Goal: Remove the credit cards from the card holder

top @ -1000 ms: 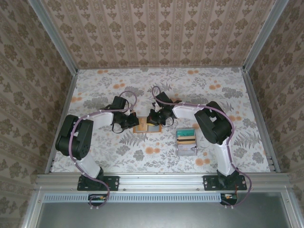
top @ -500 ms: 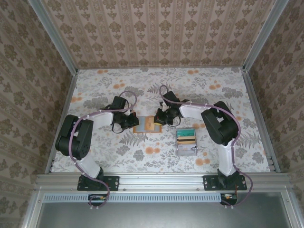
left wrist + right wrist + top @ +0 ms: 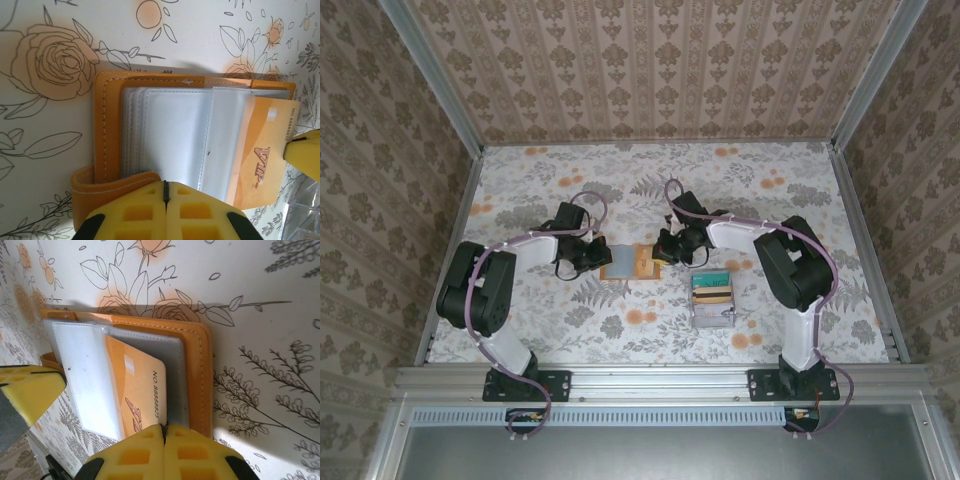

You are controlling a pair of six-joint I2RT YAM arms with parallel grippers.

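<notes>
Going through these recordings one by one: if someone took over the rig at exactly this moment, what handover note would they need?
Left pincer: shut on the left edge of the card holder, which lies open on the table.
Right pincer: shut on the end of the orange card. The card is partly out of its clear sleeve and overlaps the holder.
Grey tray: on the table to the right of the holder.
Done: holder opened, one card gripped and partly drawn out.
Left: pull that card free, set it down, then check the other sleeves. I cannot tell whether they hold more cards.
</notes>
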